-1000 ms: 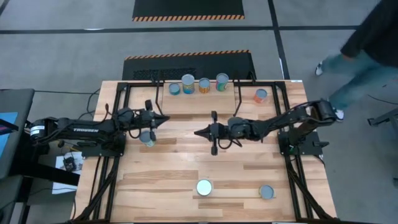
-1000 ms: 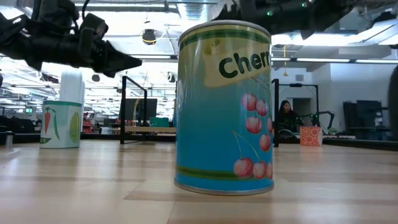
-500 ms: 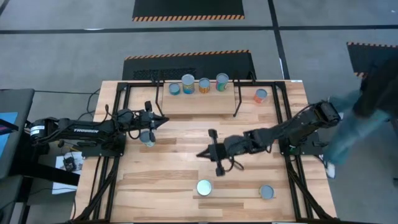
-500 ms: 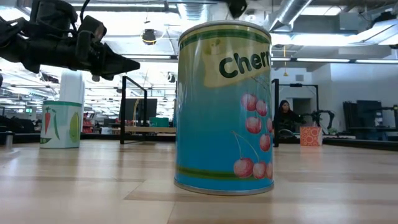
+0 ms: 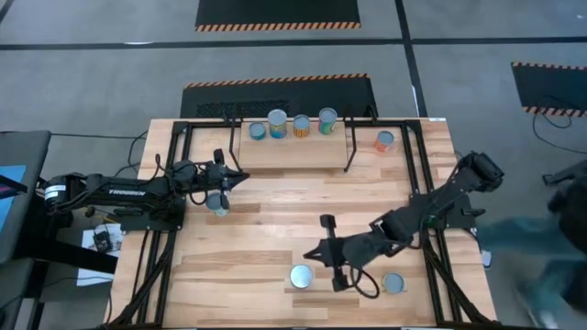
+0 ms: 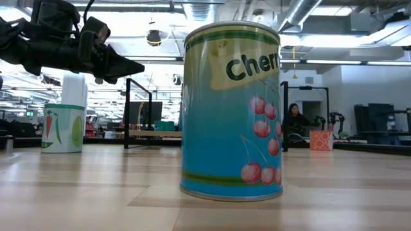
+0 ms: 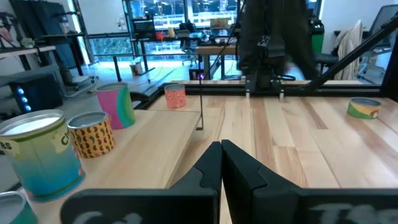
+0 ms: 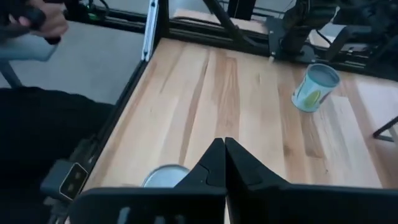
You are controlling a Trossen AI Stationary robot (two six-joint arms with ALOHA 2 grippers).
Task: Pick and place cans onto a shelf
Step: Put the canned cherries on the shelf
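Several cans (image 5: 292, 125) stand in a row on the shelf (image 5: 303, 151) at the table's far side; the left wrist view shows them (image 7: 93, 132) on the plank. An orange can (image 5: 385, 140) stands on the table to the shelf's right. Near the front edge stand a cherry-label can (image 5: 301, 276) (image 6: 231, 109) and another can (image 5: 393, 283). My right gripper (image 5: 307, 255) (image 8: 224, 149) hovers shut just far-side of the cherry can, which shows below its fingers (image 8: 165, 176). My left gripper (image 5: 246, 179) (image 7: 221, 152) (image 6: 131, 66) waits shut at the left, above a can (image 5: 217, 203).
Black frame rails (image 5: 179, 147) run along both sides of the table. The shelf's thin black legs (image 5: 348, 156) stand at the far centre. A person (image 5: 550, 266) moves past the table's near right corner. Bare tabletop (image 5: 275, 220) lies between the two arms.
My right gripper has swung from the table's middle toward the near edge, ending just beside the cherry-label can, and has stayed shut. A person has walked along the table's right side toward its near corner.
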